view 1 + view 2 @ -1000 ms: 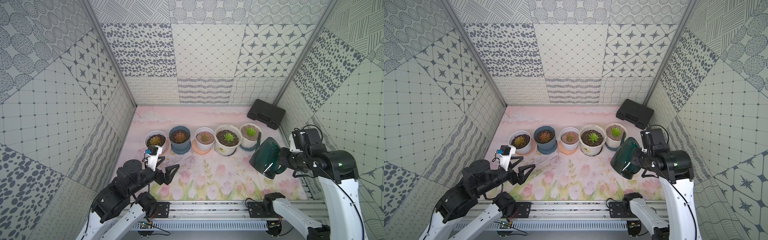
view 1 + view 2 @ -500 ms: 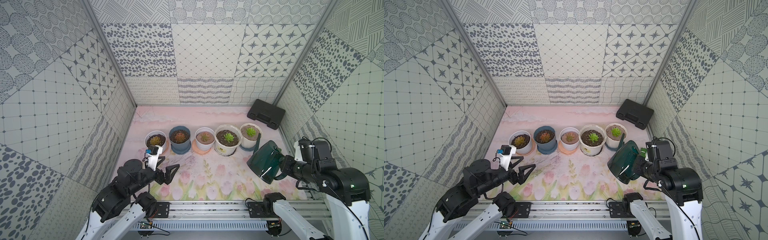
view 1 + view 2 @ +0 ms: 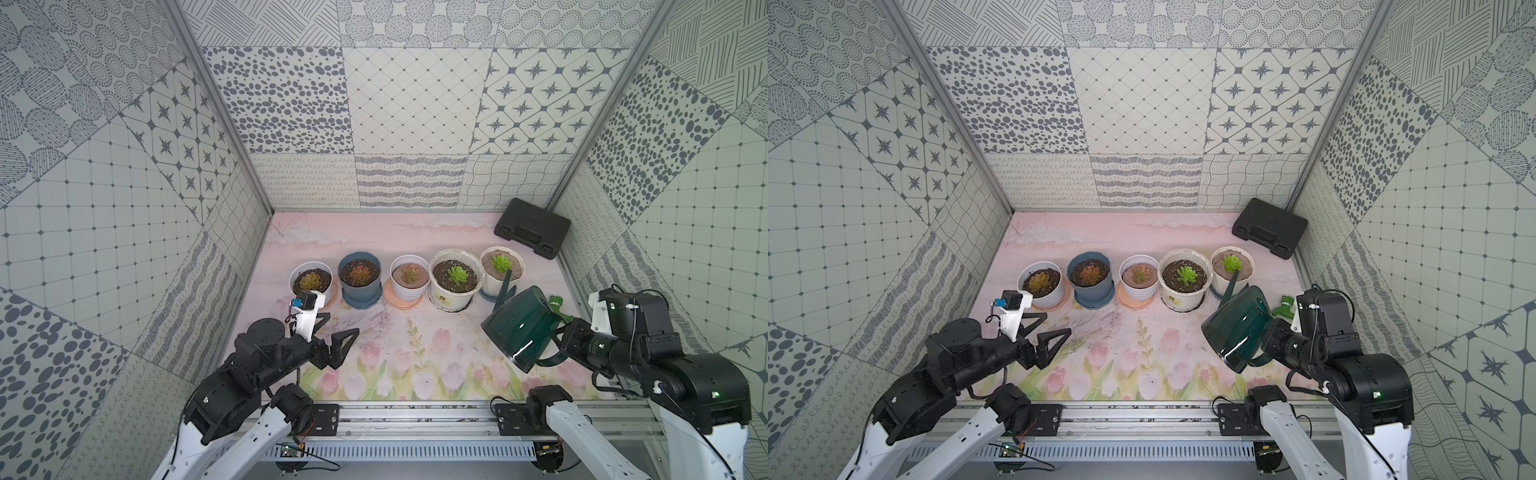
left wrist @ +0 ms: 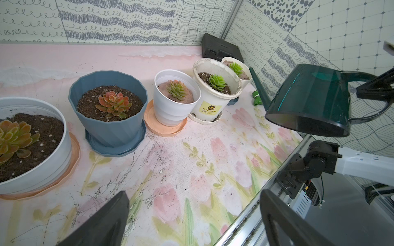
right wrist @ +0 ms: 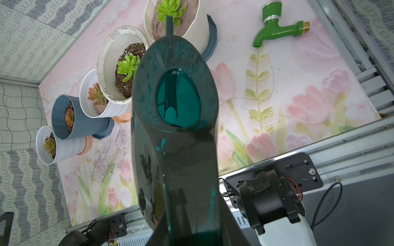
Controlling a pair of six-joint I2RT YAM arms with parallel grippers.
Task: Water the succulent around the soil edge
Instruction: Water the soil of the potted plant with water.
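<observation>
A tilted dark-green translucent watering can (image 3: 519, 328) is clasped by the right gripper (image 3: 559, 332), spout near the spiky bright-green succulent (image 3: 500, 262); the left gripper (image 3: 338, 336) is spread, empty.

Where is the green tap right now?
The green tap lies on the mat near its right edge, just right of the white fluted pot; in both top views it shows just beyond the watering can.

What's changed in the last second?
The right arm drew back toward the front rail; the right gripper, shut on the watering can, carried it slightly toward the left arm, spout aimed at the succulent. The left gripper stayed open and still; the pots did not move.
</observation>
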